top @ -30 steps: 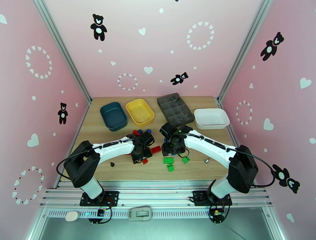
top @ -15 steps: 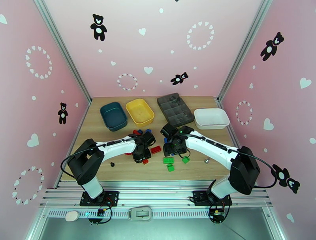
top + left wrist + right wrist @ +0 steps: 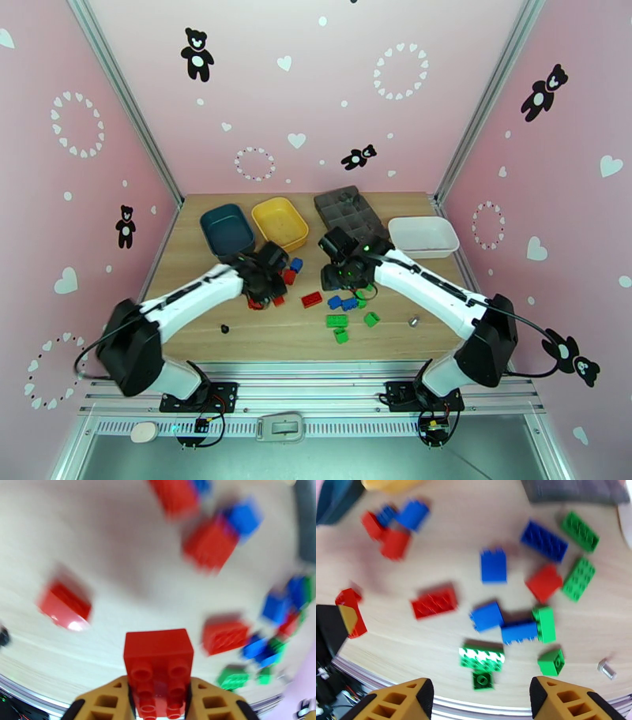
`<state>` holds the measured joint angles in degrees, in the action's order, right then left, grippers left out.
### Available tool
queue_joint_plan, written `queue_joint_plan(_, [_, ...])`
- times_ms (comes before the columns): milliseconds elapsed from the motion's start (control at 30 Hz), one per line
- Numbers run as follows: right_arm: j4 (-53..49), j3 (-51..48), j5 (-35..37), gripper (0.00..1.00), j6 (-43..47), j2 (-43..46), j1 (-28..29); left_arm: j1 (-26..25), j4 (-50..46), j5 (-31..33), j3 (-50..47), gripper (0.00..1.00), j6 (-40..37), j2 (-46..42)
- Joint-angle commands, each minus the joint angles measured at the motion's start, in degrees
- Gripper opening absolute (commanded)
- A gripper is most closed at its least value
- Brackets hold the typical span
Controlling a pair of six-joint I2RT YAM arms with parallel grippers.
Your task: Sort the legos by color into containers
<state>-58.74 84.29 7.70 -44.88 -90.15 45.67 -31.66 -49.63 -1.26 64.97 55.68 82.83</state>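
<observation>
Far left at the back of the wooden table point(image 3: 182, 253) there's the shallow dark teal-blue plastic tray point(image 3: 227, 231), with the yellow plastic tray point(image 3: 280, 222) just beside it. Right in front of those two, the left gripper point(image 3: 158, 695) is pinching a small red studded plastic brick point(image 3: 158, 657) between its tan fingers point(image 3: 104, 701), studs facing the wrist camera. Can't really tell whether it's off the wood, it's all pretty blurry there.

A loose blue brick point(image 3: 296, 265) lies just right of that gripper. Mid-table the rest of the legos are scattered: a red brick point(image 3: 311, 299), blue ones point(image 3: 344, 302), then green bricks point(image 3: 337, 320) nearer the front edge.

The dark grey compartment tray point(image 3: 351, 215) is back-centre. The right gripper point(image 3: 481, 695) hangs just in front of it, over the blue and green bricks, fingers spread wide and gripping nothing. A small metal piece point(image 3: 411, 321) lies right of the greens. The white plastic tray point(image 3: 423, 236) is at the back right.
</observation>
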Motion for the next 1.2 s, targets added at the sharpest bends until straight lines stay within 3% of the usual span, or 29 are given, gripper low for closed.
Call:
queue_joint_plan(0, [1.24,1.75,-0.17,0.70,-1.06,-1.79,-0.19,7.25,-4.19,0.24,3.29,0.30,-6.20,-2.15])
queue_joint_plan(233, [5.23,6.97,-13.38,0.64,2.80,-8.28,-0.60,24.42,-4.61,-2.13,12.14,0.30,-14.12,3.93])
queue_joint_plan(333, [5.96,9.17,-15.97,0.63,3.52,-10.57,-0.63,29.32,-4.01,-3.23,16.09,0.30,-15.74,9.11])
queue_joint_plan(500, [4.71,12.19,-16.15,0.63,4.53,-12.45,-0.63,33.35,-3.57,-4.52,23.83,0.29,-17.25,18.10])
queue_joint_plan(600, [4.18,12.21,-15.71,0.63,5.01,-12.35,-0.75,33.73,-5.23,-4.71,29.19,0.33,-18.57,23.09])
queue_joint_plan(733, [2.58,11.64,-14.44,0.64,5.40,-12.15,-1.06,33.69,-5.81,-4.98,31.40,0.63,-18.79,24.15])
queue_joint_plan(800, [2.64,10.50,-14.04,0.65,5.49,-11.56,-1.28,33.46,-5.72,-4.56,30.79,0.70,-18.84,22.78])
queue_joint_plan(967, [3.27,7.27,-13.68,0.66,5.26,-10.18,-2.08,31.64,-6.51,-3.27,26.53,0.72,-19.81,17.31])
queue_joint_plan(1167, [2.80,4.23,-13.11,0.65,5.33,-9.89,-3.47,24.48,-6.89,-2.63,16.95,0.72,-20.20,8.00])
